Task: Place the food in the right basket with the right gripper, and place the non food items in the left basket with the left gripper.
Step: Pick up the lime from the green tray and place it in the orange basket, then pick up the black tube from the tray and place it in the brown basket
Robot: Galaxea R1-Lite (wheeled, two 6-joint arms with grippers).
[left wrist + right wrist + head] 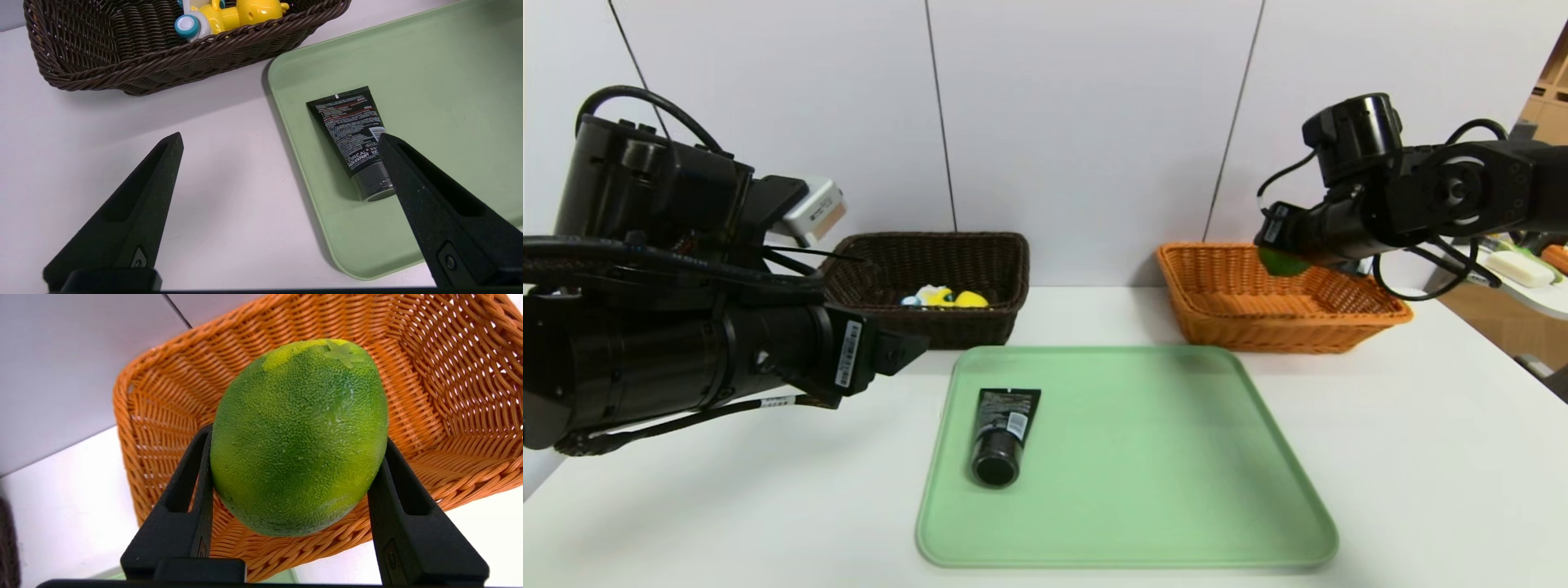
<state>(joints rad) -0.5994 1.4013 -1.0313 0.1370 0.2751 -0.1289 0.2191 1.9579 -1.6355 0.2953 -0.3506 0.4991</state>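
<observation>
Over the orange basket [163,416], my right gripper [292,457] clamps the lime [298,437], basket floor directly beneath; left gripper [282,141] spread, tube [353,130] ahead.

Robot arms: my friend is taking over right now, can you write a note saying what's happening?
Right gripper: fingers shut on the green fruit, held over the orange basket.
Left gripper: fingers open, empty, over the table beside the green tray.
Done: duck toy lies in the dark basket.
Left: let the fruit go into the orange basket; move the black tube from the tray to the dark basket.
</observation>
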